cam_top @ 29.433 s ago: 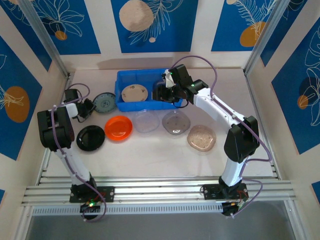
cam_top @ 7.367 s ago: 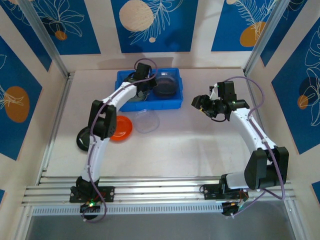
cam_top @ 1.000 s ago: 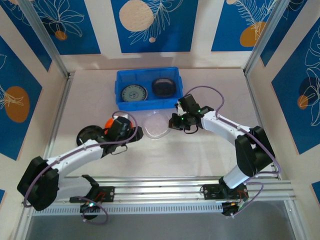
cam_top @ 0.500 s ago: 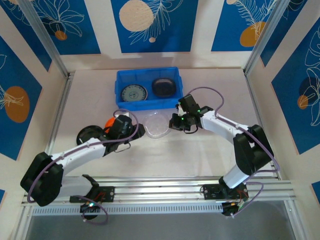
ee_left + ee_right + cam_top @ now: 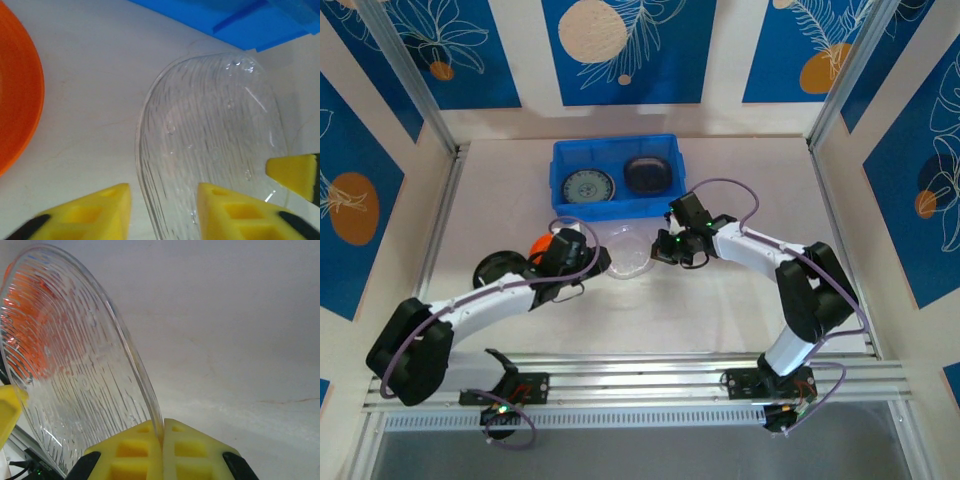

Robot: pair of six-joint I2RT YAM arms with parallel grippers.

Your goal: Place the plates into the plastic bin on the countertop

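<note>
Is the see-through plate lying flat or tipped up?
Tipped up. The right pincer pinches the clear plate by its rim, and the plate stands slanted above the countertop.

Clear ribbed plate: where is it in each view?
Top external: clear ribbed plate centre, in front of the blue bin.
Left wrist: centre-right, rim between the left fingers.
Right wrist: left half, on edge, pinched by the right fingers.
Shared landmark: orange plate, beside it.
</note>
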